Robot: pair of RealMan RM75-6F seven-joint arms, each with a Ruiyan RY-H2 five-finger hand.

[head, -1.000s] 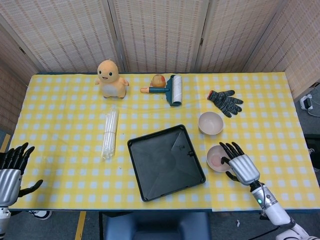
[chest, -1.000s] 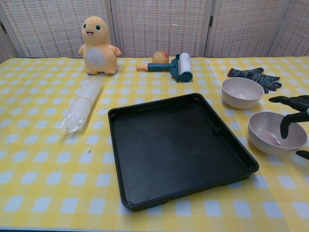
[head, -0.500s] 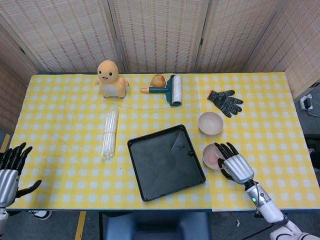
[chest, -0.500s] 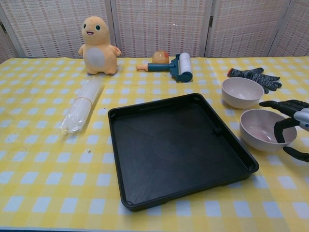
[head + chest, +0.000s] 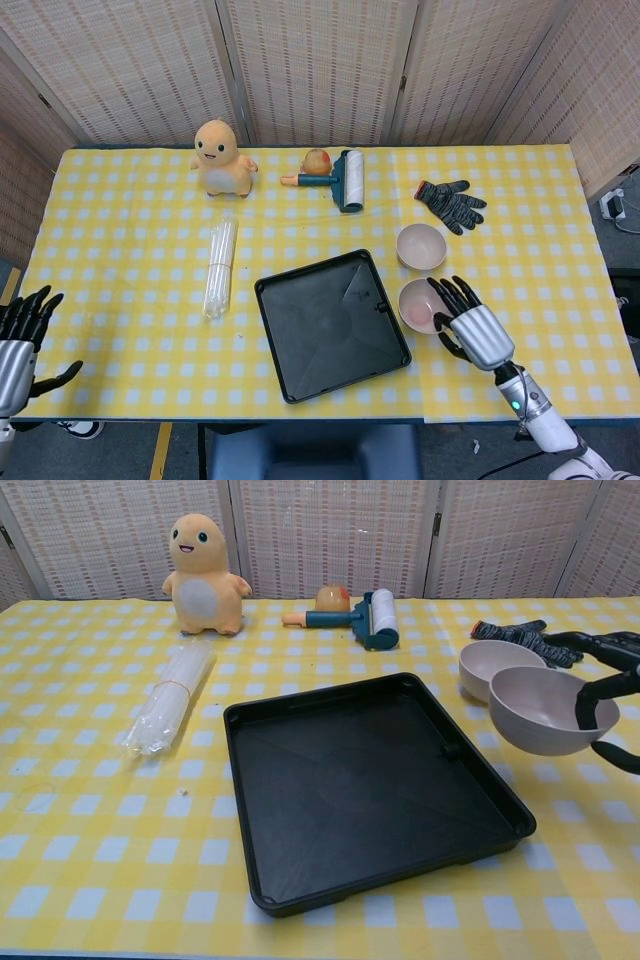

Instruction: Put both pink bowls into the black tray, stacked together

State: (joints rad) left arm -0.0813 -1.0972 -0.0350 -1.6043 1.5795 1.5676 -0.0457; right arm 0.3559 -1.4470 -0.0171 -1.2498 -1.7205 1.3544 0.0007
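My right hand [image 5: 474, 330] [image 5: 608, 688] grips the rim of one pink bowl [image 5: 417, 305] [image 5: 541, 713] and holds it lifted off the table, just right of the black tray [image 5: 330, 323] [image 5: 370, 783]. The bowl hangs in front of the second pink bowl [image 5: 421, 246] [image 5: 486, 667], which rests on the yellow checked cloth behind it. The tray has nothing in it. My left hand [image 5: 20, 338] stands with fingers spread at the table's near left corner, holding nothing; the chest view does not show it.
A black glove [image 5: 451, 204] [image 5: 524, 635] lies behind the bowls. A lint roller [image 5: 345, 179] [image 5: 372, 616], an orange plush toy [image 5: 222, 157] [image 5: 204, 575] and a bundle of clear tubes [image 5: 219, 266] [image 5: 170, 710] sit farther left and back.
My right hand closed on the near pink bowl, slid it toward the tray and has now raised it off the table. The left hand barely moved.
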